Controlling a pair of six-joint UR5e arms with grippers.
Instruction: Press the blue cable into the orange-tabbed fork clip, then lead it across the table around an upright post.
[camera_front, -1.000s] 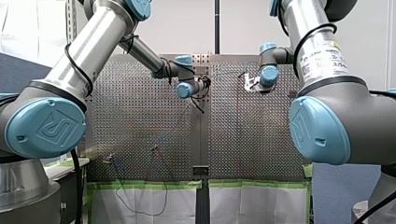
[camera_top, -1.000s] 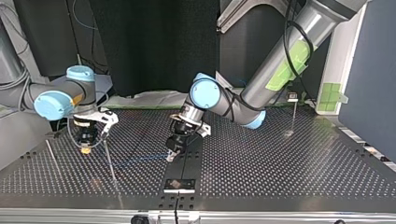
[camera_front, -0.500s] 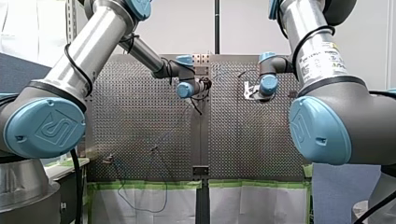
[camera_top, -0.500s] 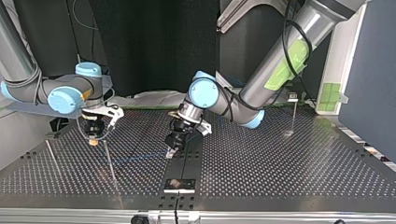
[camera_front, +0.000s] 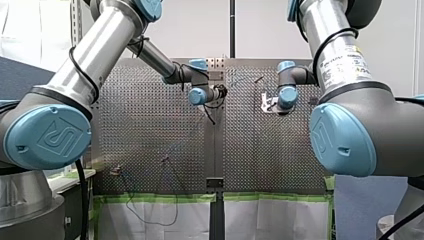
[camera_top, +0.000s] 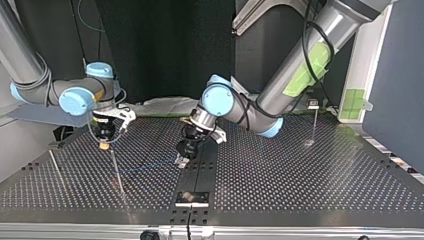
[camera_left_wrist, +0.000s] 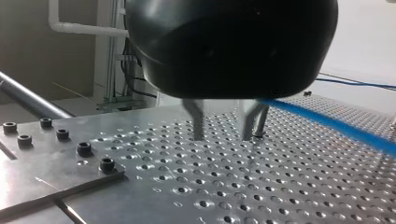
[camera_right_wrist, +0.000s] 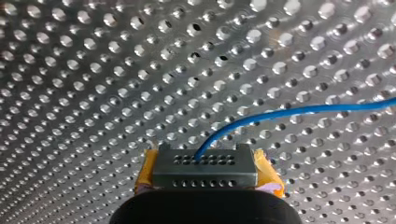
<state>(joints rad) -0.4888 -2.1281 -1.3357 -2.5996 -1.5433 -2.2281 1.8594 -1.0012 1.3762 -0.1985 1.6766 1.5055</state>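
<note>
Top view: right gripper (camera_top: 104, 146) has been shifted up and rightward over the last second, with its pads clamped on the blue cable (camera_right_wrist: 289, 111). The cable is strung toward the left gripper (camera_left_wrist: 222, 136), whose fingers are spread with nothing held. Routing round the upright post (camera_top: 116, 172) is judged under way.

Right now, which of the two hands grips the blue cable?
My right hand, with yellow pads: the blue cable runs out from between them. My left hand is open and empty.
</note>
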